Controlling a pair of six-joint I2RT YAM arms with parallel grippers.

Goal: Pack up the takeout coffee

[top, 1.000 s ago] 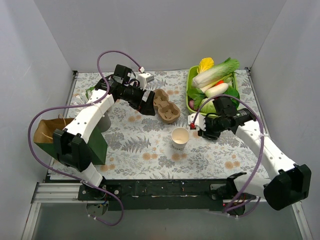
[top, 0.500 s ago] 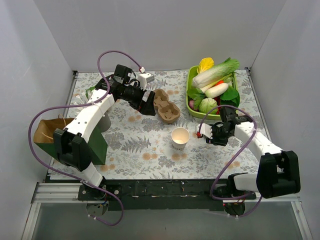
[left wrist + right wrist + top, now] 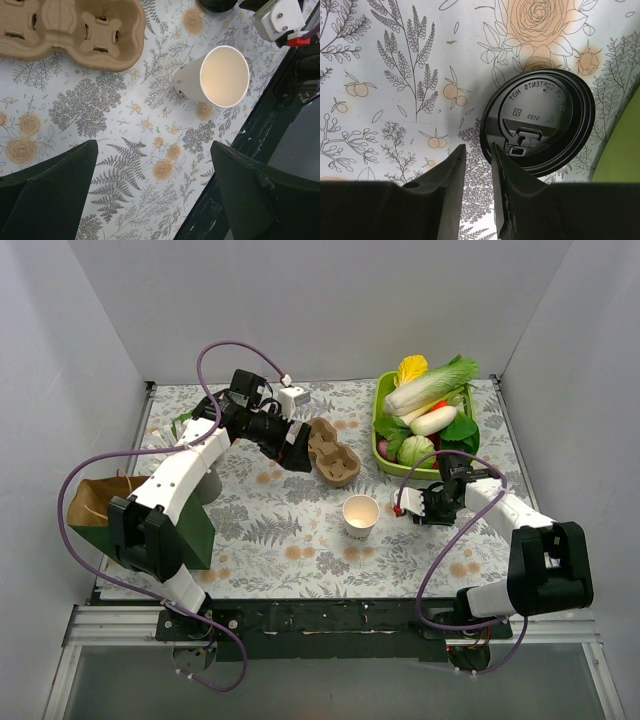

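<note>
Where black lid lies flat, right tool straddles its rim, narrowly spread.

Right wrist view: a finger covers the lower-left rim of the lid, so contact there cannot be told. Overhead, the lid is hidden beneath the right gripper, and the left arm covers part of a grey cup. Left wrist view: the carrier is cut off at the top and left edges.
</note>
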